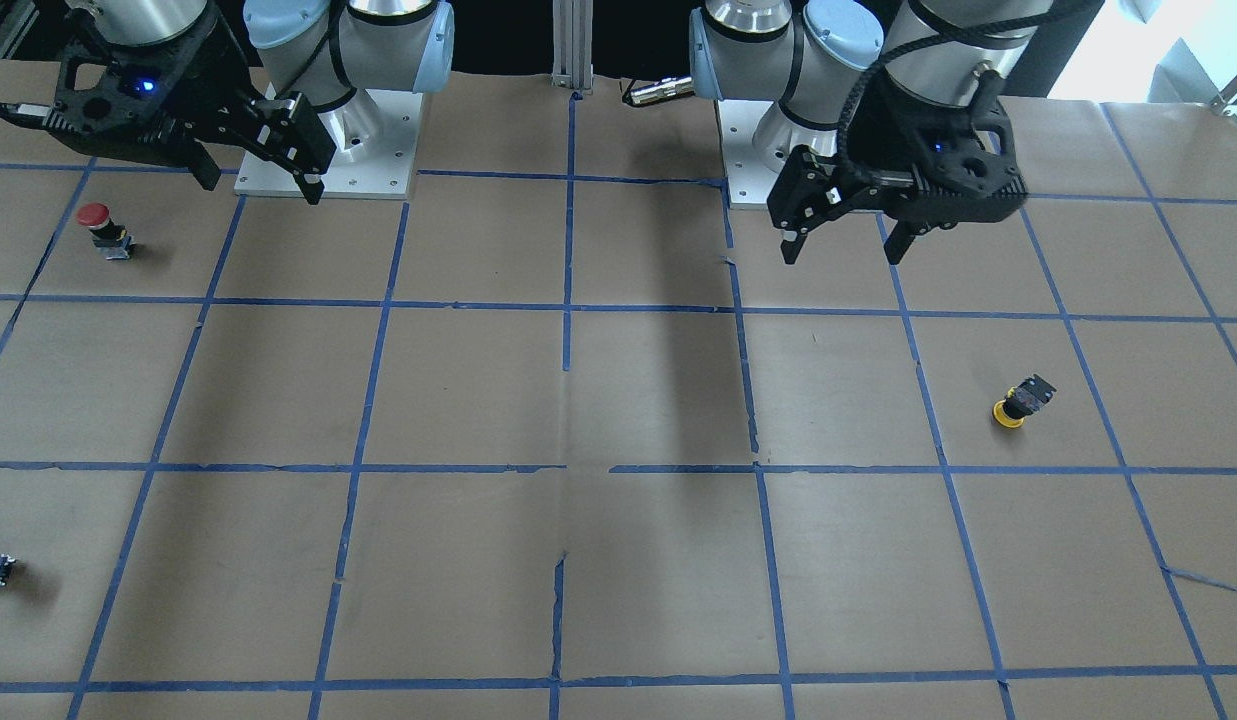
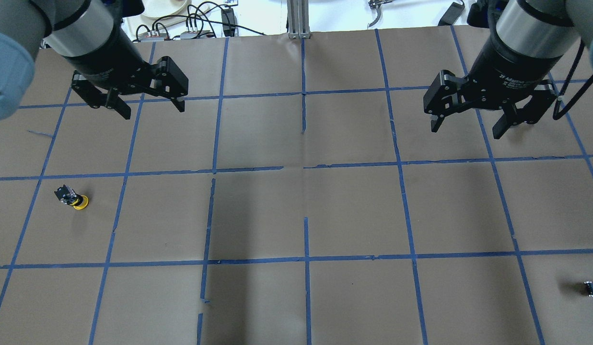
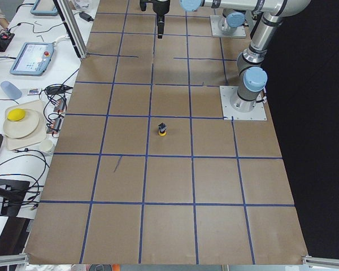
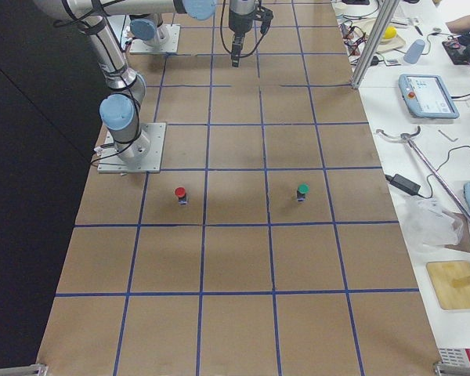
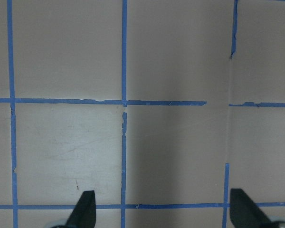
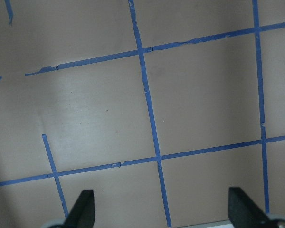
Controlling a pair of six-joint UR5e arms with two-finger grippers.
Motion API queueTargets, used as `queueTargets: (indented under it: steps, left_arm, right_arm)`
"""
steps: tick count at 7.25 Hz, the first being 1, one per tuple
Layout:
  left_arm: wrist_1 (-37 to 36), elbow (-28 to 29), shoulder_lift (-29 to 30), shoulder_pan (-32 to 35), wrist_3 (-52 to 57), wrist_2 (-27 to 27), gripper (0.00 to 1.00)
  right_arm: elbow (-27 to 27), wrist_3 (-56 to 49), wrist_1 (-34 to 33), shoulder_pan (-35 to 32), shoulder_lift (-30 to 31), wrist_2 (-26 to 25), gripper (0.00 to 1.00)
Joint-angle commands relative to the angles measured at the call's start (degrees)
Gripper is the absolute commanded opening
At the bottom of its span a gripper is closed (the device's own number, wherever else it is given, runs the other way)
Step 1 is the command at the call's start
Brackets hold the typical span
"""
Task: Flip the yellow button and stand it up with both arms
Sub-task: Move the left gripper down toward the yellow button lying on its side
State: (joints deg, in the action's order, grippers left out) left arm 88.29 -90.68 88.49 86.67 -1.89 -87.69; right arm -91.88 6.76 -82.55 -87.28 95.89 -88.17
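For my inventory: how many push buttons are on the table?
3. The yellow button sits on the robot's left side; the red button stands on its right, close to the robot; the green button stands farther out on that side. None looks hidden.

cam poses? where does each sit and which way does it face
Front-facing: across the table, facing robot; left tool view-right, right tool view-left.
Overhead: behind robot, looking forward-down; both tools.
Exterior left: table's left end, looking along it; left base near.
Exterior right: opposite end; right base near.
Left wrist: down at table; own fingertips.
Right wrist: same.
Shared: yellow button in front-facing, overhead, exterior left.
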Motion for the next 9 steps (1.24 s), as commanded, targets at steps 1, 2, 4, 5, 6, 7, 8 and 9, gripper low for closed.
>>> queueTargets:
  steps: [1,2,4,5,6,7,8,9]
  left_arm:
    - [-0.83,-5.71,-0.33,-13.04,8.87,-0.91,1.00]
    - [-3.19,-7.82,0.71,-20.07,15.88,-0.82,1.00]
    - [-9.00,-13.01,3.00,-28.20,29.76,-0.91,1.00]
    - [-15.89,-16.51,4.92,-29.97,34.80,-0.99,1.00]
    - [-23.88,-20.03,7.20,-31.90,39.98,-1.08,1.00]
    - [-30.31,-22.85,9.84,-33.31,45.95,-0.99,1.00]
    - [-36.55,-23.92,13.26,-33.32,47.23,-0.99,1.00]
    - [-37.31,-24.02,14.25,-33.50,61.16,-1.17,1.00]
  right_arm:
    - [-0.05,0.01,0.02,-0.09,0.00,0.02,1.00]
    - [-0.23,0.01,0.19,-0.09,0.09,0.02,1.00]
    - [-1.02,0.01,-0.07,-0.09,0.79,0.02,1.00]
    - [-1.11,0.01,-0.33,-0.09,0.79,0.02,1.00]
    - [-2.07,0.01,-0.42,0.00,1.23,0.02,1.00]
    - [-2.77,0.10,-0.60,0.00,1.49,0.02,1.00]
    - [-2.78,0.10,-0.60,0.00,1.58,-0.07,1.00]
    - [-2.78,0.10,-0.77,0.00,1.58,0.11,1.00]
